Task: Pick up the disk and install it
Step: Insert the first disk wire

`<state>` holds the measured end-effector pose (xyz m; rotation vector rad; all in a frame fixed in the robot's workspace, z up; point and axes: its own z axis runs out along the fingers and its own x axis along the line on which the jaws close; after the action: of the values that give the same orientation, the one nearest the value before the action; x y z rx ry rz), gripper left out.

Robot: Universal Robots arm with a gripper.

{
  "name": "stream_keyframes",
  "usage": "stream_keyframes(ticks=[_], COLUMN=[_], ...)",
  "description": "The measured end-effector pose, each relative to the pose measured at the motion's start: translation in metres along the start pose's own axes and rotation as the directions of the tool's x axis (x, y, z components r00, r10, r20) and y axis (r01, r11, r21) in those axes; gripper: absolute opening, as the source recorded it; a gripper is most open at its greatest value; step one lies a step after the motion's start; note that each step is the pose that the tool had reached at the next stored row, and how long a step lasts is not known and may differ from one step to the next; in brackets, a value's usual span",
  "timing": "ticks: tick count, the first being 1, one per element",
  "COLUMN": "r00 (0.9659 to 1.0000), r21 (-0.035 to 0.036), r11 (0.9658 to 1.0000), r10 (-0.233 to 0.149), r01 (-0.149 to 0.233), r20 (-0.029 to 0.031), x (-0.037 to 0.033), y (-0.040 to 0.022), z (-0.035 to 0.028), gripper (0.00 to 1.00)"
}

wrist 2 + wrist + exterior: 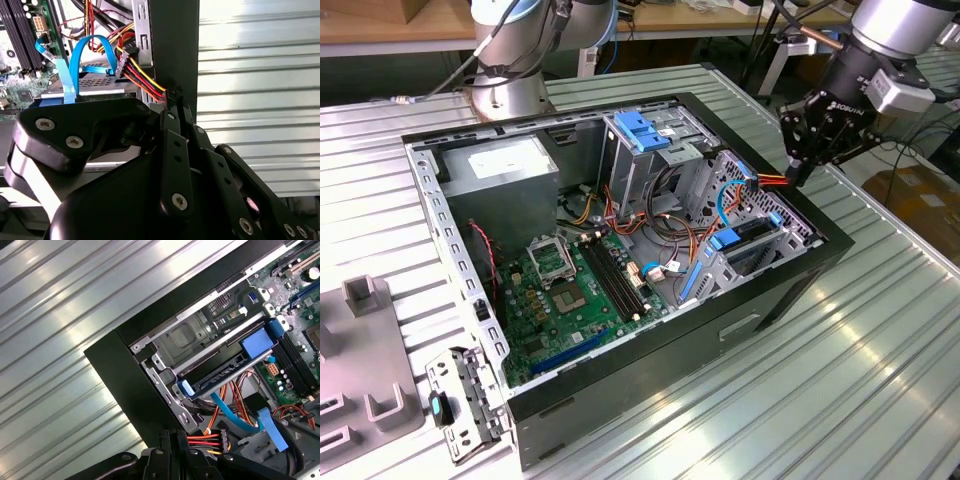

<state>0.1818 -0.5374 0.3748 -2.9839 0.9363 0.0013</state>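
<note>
Here the gripper [798,178] pinches coloured wires [770,181] near the disk [220,374].

Pretty bright, even light from above. The ribbed counter [880,340] throws white glare streaks, close to blown out in both wrist views. Inside of the computer case [660,365] sits in soft shadow. The gripper [174,97] up close is dark and a bit soft.
</note>
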Motion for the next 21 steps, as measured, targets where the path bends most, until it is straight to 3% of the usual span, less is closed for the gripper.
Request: stream_keyframes(ticks=[7, 17, 21], r00=[0.9986, 0.9916, 0.9898], r21=[0.0002, 0.0007, 0.0008], r11=[0.9986, 0.9916, 0.9898], r10=[0.052, 0.130, 0.143], r01=[-0.052, -0.130, -0.143], r20=[-0.0007, -0.0018, -0.0020], x=[-0.0014, -0.0037, -0.0049], y=[0.0009, 0.0026, 0.0034], z=[0.0004, 0.0012, 0.0013], gripper=[0.16, 0.16, 0.16])
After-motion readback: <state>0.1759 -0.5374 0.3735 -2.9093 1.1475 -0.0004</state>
